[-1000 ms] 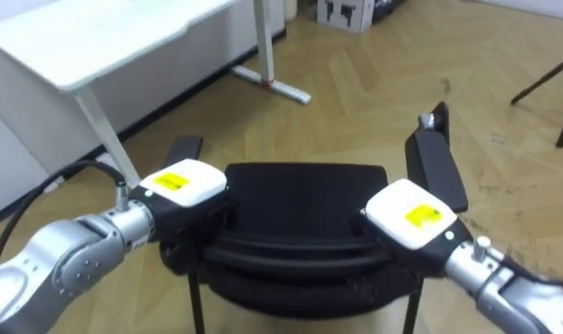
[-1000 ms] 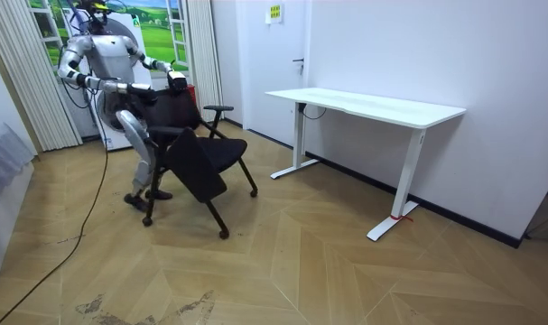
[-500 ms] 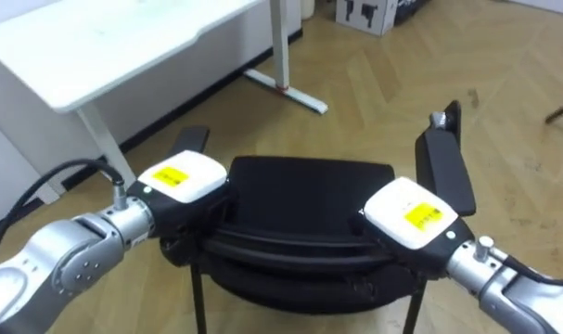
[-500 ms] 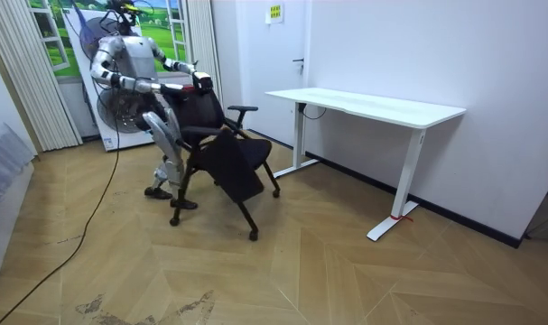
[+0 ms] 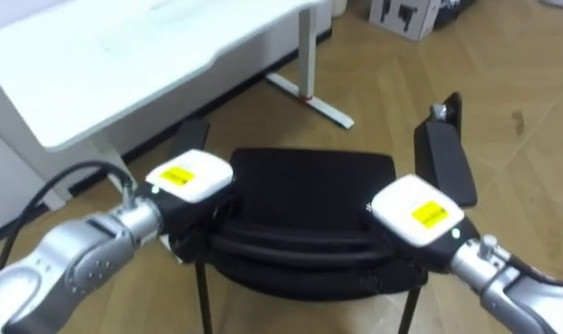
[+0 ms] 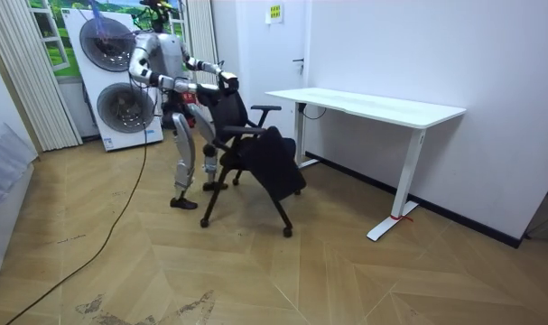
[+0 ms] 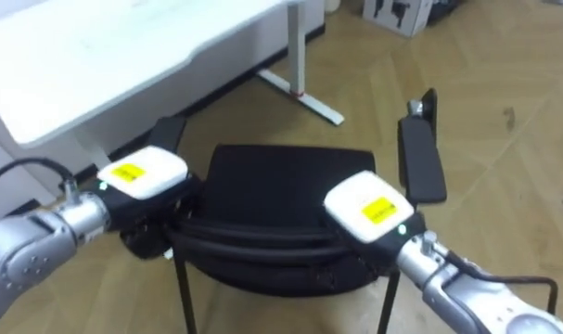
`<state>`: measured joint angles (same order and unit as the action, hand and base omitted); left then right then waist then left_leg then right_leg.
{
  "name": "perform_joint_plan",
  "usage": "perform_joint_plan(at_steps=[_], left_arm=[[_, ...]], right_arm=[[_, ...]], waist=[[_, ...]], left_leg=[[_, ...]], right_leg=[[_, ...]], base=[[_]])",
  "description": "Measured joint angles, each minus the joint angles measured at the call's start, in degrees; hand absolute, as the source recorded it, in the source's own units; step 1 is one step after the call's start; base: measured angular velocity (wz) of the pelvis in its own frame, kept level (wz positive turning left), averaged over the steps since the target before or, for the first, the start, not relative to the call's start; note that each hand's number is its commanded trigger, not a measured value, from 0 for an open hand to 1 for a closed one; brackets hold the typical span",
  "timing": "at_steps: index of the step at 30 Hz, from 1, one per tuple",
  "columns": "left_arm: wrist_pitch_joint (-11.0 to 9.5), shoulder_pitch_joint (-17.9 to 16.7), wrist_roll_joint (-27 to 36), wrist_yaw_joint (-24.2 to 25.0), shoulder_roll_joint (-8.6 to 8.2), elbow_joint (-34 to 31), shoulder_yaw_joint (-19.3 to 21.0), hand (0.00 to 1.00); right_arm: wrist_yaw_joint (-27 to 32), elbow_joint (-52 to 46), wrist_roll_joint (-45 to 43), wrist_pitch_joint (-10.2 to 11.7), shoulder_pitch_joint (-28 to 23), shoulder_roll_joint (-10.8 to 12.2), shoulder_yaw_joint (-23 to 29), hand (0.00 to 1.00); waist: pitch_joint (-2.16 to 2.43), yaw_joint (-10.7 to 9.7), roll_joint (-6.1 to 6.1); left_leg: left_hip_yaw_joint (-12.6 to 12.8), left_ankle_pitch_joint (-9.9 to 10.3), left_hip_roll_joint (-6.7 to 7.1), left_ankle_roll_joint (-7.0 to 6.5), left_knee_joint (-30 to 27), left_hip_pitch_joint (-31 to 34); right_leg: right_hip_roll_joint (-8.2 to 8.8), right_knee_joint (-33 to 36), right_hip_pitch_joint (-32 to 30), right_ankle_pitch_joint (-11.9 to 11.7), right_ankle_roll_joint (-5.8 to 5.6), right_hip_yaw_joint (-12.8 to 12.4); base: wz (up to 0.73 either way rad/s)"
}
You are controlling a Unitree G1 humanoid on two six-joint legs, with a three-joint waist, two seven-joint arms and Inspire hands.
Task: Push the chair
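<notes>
A black office chair [image 5: 313, 186] stands just in front of me, its seat facing away toward a white desk [image 5: 123, 46]. My left hand [image 5: 188, 181] sits on the left end of the backrest's top rail [image 5: 300, 249], dark fingers curled over it. My right hand [image 5: 415, 211] holds the rail's right end the same way. The chair's right armrest [image 5: 445, 158] and left armrest [image 5: 190, 134] stick out on either side. In the room view I stand upright behind the chair [image 6: 264, 158], both arms stretched to its back, a short way from the desk [image 6: 373, 104].
The desk's white foot [image 5: 313, 97] lies on the wood floor ahead of the chair. A white box [image 5: 406, 14] stands at the far wall. Two stacked washing machines [image 6: 120, 81] and a curtain [image 6: 21, 81] are behind me. Open floor lies to the right of the chair.
I have walked toward the desk with the chair rolling ahead of me, both moving to the room view's right. The desk is nearer in the eye view. Both hands kept their hold.
</notes>
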<state>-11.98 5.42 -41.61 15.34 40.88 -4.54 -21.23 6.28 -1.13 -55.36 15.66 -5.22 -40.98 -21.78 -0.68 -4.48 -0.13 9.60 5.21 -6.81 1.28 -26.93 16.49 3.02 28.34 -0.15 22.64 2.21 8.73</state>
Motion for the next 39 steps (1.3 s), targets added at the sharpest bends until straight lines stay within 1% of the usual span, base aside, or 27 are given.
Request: perform_joint_plan(at_steps=[1, 2, 4, 7, 9, 11, 13, 14, 16, 17, 18, 19, 20, 21, 22, 23, 24, 25, 26, 27, 28, 29, 30, 31, 33, 36, 39], left_arm=[[0.1, 0.4, -0.5, -0.1, -0.11, 0.0, 0.0, 1.00], [0.2, 0.7, -0.7, -0.1, -0.19, 0.0, 0.0, 1.00], [0.5, 1.3, -0.7, -0.1, 0.01, 0.0, 0.0, 1.00], [0.5, 1.5, -0.7, -0.1, -0.28, -0.1, 0.1, 1.00], [0.7, 1.3, -1.1, -0.1, -1.09, -0.1, 0.1, 1.00], [0.6, 1.1, -1.1, -0.1, -1.89, 0.0, 0.0, 1.00], [0.6, 0.7, -0.7, -1.1, -2.40, 0.3, -0.4, 1.00], [0.7, 0.6, -0.7, -1.2, -2.43, 0.3, -0.4, 1.00], [0.9, 0.0, -0.8, -1.4, -2.72, 0.5, -0.6, 1.00], [0.9, 0.0, -0.8, -1.4, -2.76, 0.7, -1.0, 1.00], [1.0, 0.0, -1.0, -1.4, -2.84, 1.0, -1.7, 1.00], [0.9, 0.0, -1.4, -1.5, -2.99, 1.1, -2.5, 1.00], [0.6, 0.0, -1.4, -1.6, -2.90, 1.0, -2.5, 1.00], [0.3, 0.0, -1.4, -1.8, -2.39, 0.9, -1.9, 1.00], [0.4, 0.3, -1.4, -1.8, -2.15, 1.4, -1.6, 1.00], [0.4, 0.3, -1.4, -1.8, -1.94, 1.6, -1.4, 1.00], [0.4, 0.3, -1.0, -2.1, -1.67, 2.1, -1.3, 1.00], [0.2, 0.3, -0.6, -2.4, -1.09, 2.3, -1.2, 1.00], [-0.1, 0.3, -0.6, -2.4, -0.81, 2.3, -0.9, 1.00], [-0.5, 0.1, -0.5, -2.4, -1.15, 2.8, -0.3, 1.00], [-0.5, 0.2, -0.8, -2.4, -2.06, 3.6, -1.1, 1.00], [-0.8, 0.3, -0.7, -2.3, -1.95, 3.5, -1.3, 1.00], [-1.5, 0.6, -0.6, -2.4, -2.03, 3.4, -1.3, 1.00], [-1.9, 1.2, -0.7, -2.4, -2.18, 3.4, -1.3, 1.00], [-2.0, 1.2, -0.7, -2.4, -1.92, 3.4, -1.3, 1.00], [-1.8, 1.6, -0.7, -2.4, -1.06, 3.4, -1.3, 1.00], [-1.8, 1.4, -0.8, -2.4, -0.70, 3.3, -1.2, 1.00]], right_arm=[[-0.1, -0.3, -0.1, -0.2, 0.0, 0.0, 0.1, 1.00], [-0.1, -0.5, -0.3, -0.2, 0.0, 0.0, 0.4, 1.00], [-1.1, -1.9, -1.1, -0.9, 0.0, 0.3, 0.8, 1.00], [-2.2, -2.9, -1.2, -0.8, 0.0, -0.2, 1.5, 1.00], [-2.7, -3.0, -1.2, -0.7, 0.0, -0.5, 2.0, 1.00], [-3.2, -3.6, -1.2, -0.6, 0.0, -1.4, 2.4, 1.00], [-3.7, -4.0, -1.2, 0.1, 0.0, -2.3, 3.1, 1.00], [-3.9, -4.0, -1.2, 0.5, 0.0, -2.3, 3.4, 1.00], [-3.9, -3.8, -1.2, 2.1, -0.4, -2.3, 4.0, 1.00], [-3.9, -3.6, -1.2, 2.3, -0.7, -2.3, 4.0, 1.00], [-3.6, -3.0, -1.2, 2.7, -1.5, -2.2, 4.0, 1.00], [-3.1, -2.2, -1.3, 3.5, -2.5, -2.1, 4.2, 1.00], [-2.7, -2.1, -1.4, 3.7, -2.8, -1.9, 4.2, 1.00], [-2.5, -2.1, -2.0, 3.8, -2.8, -1.3, 4.4, 1.00], [-2.1, -2.1, -3.1, 3.4, -2.2, 0.0, 4.4, 1.00], [-2.1, -2.1, -3.5, 3.4, -1.8, 0.4, 4.4, 1.00], [-2.2, -2.1, -3.6, 3.6, -1.2, 0.9, 4.2, 1.00], [-2.2, -2.1, -3.6, 3.7, -1.1, 1.4, 4.2, 1.00], [-2.2, -2.2, -3.6, 3.7, -1.1, 1.6, 4.0, 1.00], [-2.2, -2.3, -3.4, 3.7, -1.0, 1.2, 3.7, 1.00], [-2.3, -1.4, -3.3, 3.4, -0.9, 0.8, 3.4, 1.00], [-2.2, -1.1, -3.3, 3.1, -0.9, 0.8, 3.4, 1.00], [-2.2, -1.0, -3.2, 2.9, -1.0, 0.3, 3.2, 1.00], [-2.2, -0.9, -3.2, 2.5, -0.9, 0.0, 3.2, 1.00], [-2.2, -0.3, -3.2, 2.4, -0.9, 0.3, 3.0, 1.00], [-2.1, -0.3, -3.2, 2.4, -0.7, 1.3, 2.9, 1.00], [-2.9, -0.7, -3.2, 2.3, -0.7, 1.5, 2.7, 1.00]], waist=[[0.22, -0.3, -0.52], [0.21, -0.4, -0.54], [0.25, -0.7, -0.48], [0.24, -1.5, -0.31], [0.21, -1.6, -0.36], [-0.02, -1.4, 0.02], [-0.05, -1.7, -0.20], [-0.04, -1.7, -0.28], [-0.05, -2.1, -0.34], [0.00, -2.3, -0.12], [0.01, -2.5, 0.28], [0.03, -2.5, 0.79], [0.02, -2.0, 0.92], [-0.02, -1.3, 0.92], [-0.52, -1.1, 1.74], [-0.77, -1.0, 2.15], [-1.07, -0.4, 2.66], [-1.17, -0.1, 1.88], [-1.04, 0.0, 0.99], [-1.18, 0.2, 0.83], [-0.32, 0.1, 2.36], [-0.41, 0.0, 2.43], [-0.34, 0.2, 2.69], [-0.60, 1.1, 2.34], [-0.54, 1.9, 2.42], [-0.69, 1.6, 2.98], [-0.69, 1.9, 2.93]], left_leg=[[-0.2, 0.2, 1.60, -0.48, 0.3, -0.5], [-0.3, 0.3, 1.93, -0.61, 0.4, -0.4], [-0.7, 0.5, 3.63, -0.82, 0.5, -0.4], [-0.7, 1.4, 4.88, -1.80, 0.6, -0.7], [0.1, 2.1, 5.55, -2.36, 0.9, -1.9], [3.7, 3.1, 5.80, -3.44, 1.5, -3.0], [6.0, 3.6, 7.89, -4.09, 4.7, -6.0], [6.1, 3.7, 8.59, -4.30, 5.1, -6.6], [5.9, 4.3, 10.68, -5.27, 5.3, -9.0], [5.8, 4.5, 10.72, -5.48, 5.3, -9.6], [5.1, 4.6, 10.48, -5.64, 5.6, -11.0], [2.4, 4.8, 9.54, -6.00, 7.0, -13.0], [0.6, 5.3, 9.51, -6.02, 7.3, -13.3], [-2.3, 6.0, 9.48, -5.43, 6.9, -13.2], [-6.0, 6.3, 9.41, -4.93, 6.9, -13.4], [-7.5, 6.4, 9.39, -4.66, 6.9, -13.5], [-10.1, 7.4, 9.57, -3.86, 7.1, -14.2], [-11.4, 9.2, 10.17, -3.23, 5.8, -14.6], [-11.8, 10.5, 10.69, -2.98, 4.4, -14.4], [-12.1, 13.8, 10.16, -1.94, -0.5, -12.8], [-10.0, 14.6, 7.84, -1.74, -2.6, -11.8], [-8.6, 14.6, 7.08, -1.75, -2.5, -11.9], [-7.0, 14.8, 5.81, -1.39, -2.0, -12.2], [-7.4, 14.6, 5.52, -1.17, -1.4, -12.5], [-8.4, 14.6, 5.21, -0.79, -0.6, -13.2], [-10.2, 14.6, 4.69, -0.65, 0.1, -13.2], [-11.4, 14.6, 4.54, -0.58, 1.4, -14.6]], right_leg=[[0.68, -1.2, 0.6, 0.2, -0.83, 0.5], [0.94, -2.0, 0.8, 0.0, -1.19, 0.7], [1.53, -5.6, 2.9, -1.0, -2.10, 1.4], [2.16, -8.6, 6.1, -1.6, -2.62, 4.1], [3.28, -8.2, 7.3, -1.4, -2.96, 4.4], [4.69, -5.1, 7.1, -1.0, -3.67, 5.2], [8.59, 8.6, 2.2, -1.0, -5.08, 4.6], [9.67, 12.0, 0.8, -1.6, -5.84, 4.0], [11.80, 22.7, -2.9, -7.1, -5.60, 1.9], [11.76, 23.9, -3.1, -9.1, -5.48, 1.8], [11.11, 25.6, -3.1, -14.0, -5.38, 1.6], [9.66, 27.8, -4.3, -18.0, -5.57, 0.5], [8.98, 28.9, -5.8, -17.4, -5.46, -0.4], [7.73, 30.6, -9.8, -12.6, -5.10, -2.4], [6.16, 29.9, -13.9, -9.5, -4.21, -3.7], [5.61, 28.9, -15.8, -8.7, -4.20, -4.1], [5.60, 23.7, -18.4, -8.1, -4.47, -4.5], [6.29, 14.5, -18.6, -8.9, -5.34, -6.5], [6.41, 8.6, -18.1, -10.2, -6.27, -7.8], [6.63, 5.4, -16.9, -11.6, -5.87, -6.8], [6.21, 3.6, -15.0, -11.4, -5.81, -2.8], [5.87, 3.0, -14.2, -11.4, -5.44, -1.8], [5.62, 2.6, -13.4, -11.8, -4.45, -0.6], [4.55, 2.0, -12.8, -11.8, -4.44, -0.7], [3.85, 1.0, -11.4, -12.0, -4.37, -0.1], [3.65, -0.9, -9.8, -11.9, -4.41, 2.1], [3.50, -1.7, -7.9, -11.0, -4.56, 2.7]], base=[[0.23], [0.24], [0.18], [0.35], [0.26], [0.20], [0.24], [0.17], [0.26], [0.42], [0.51], [0.45], [0.13], [-0.06], [-0.08], [0.12], [0.33], [0.42], [0.56], [0.60], [0.61], [0.61], [0.46], [0.33], [0.15], [0.32], [0.23]])
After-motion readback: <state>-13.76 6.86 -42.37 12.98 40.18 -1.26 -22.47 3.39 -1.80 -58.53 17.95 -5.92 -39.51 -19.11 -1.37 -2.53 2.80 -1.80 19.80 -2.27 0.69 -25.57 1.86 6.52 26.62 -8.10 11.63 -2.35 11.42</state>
